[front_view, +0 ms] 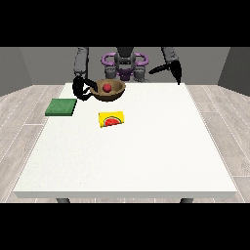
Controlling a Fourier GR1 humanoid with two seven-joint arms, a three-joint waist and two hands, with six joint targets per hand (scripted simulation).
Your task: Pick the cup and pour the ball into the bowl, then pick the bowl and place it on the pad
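Note:
A brown bowl (110, 92) sits lifted near the table's far edge, with a red ball (106, 88) inside it. The hand at the view's left (81, 89) is at the bowl's left rim, its fingers curled round it. A yellow cup (111, 119) with a red mark lies on its side on the table, in front of the bowl. The green pad (61, 107) lies flat near the table's left edge, in front of and to the left of the bowl. The hand at the view's right (175, 72) hangs above the far right of the table, fingers straight, holding nothing.
The white table (146, 156) stretches wide towards the camera, with its front edge low in the view. The robot's body (125, 62) stands behind the far edge.

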